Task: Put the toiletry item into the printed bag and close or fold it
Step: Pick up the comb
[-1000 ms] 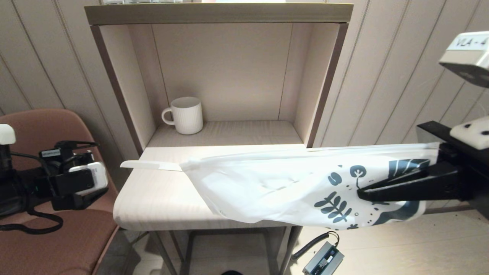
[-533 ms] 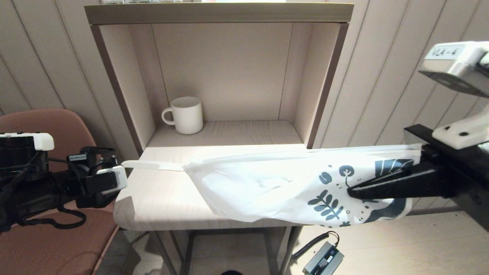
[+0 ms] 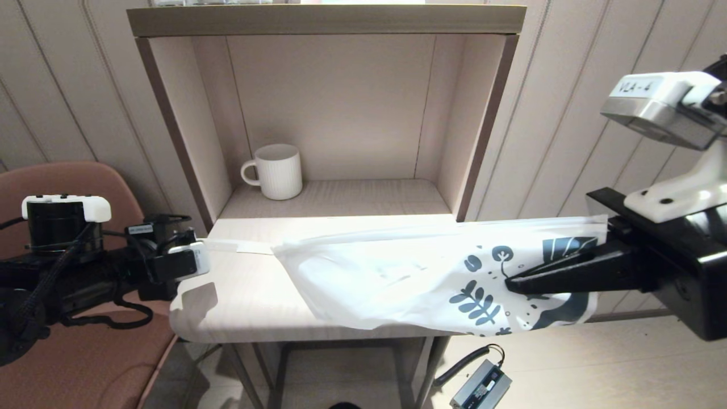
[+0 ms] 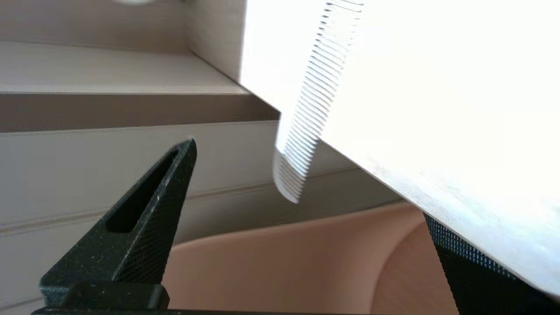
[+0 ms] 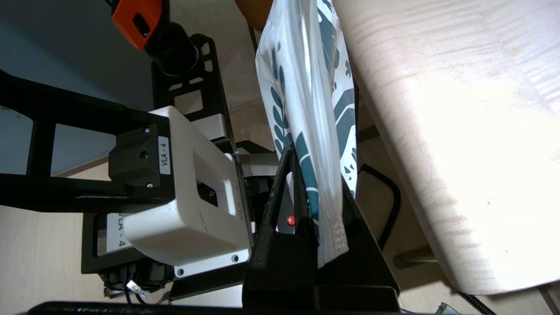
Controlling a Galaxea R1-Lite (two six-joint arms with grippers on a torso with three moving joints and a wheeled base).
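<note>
Two black fingers of the right gripper [image 3: 514, 282] are pinching the printed end of the soft white rectangular bag with dark blue leaf and flower prints [image 3: 409, 275], squeezing the fabric flat between them [image 5: 306, 205]. That end is hanging past the right edge of the pale wooden table [image 3: 244, 295], while the plain end is resting on the tabletop. Across the table, the left gripper [image 3: 187, 264] is hovering at the left edge with its fingers [image 4: 144, 210] spread wide apart and nothing between them. Just beyond them, the thin flat white plastic comb [image 3: 235, 246] is lying on the tabletop, one end jutting over the left edge [image 4: 302, 144] and the other touching the bag's plain end. Behind, a white ribbed mug [image 3: 276, 171] is standing upright in the open shelf compartment [image 3: 341, 196]. A brown chair [image 3: 85, 363] is sitting under the left arm.
</note>
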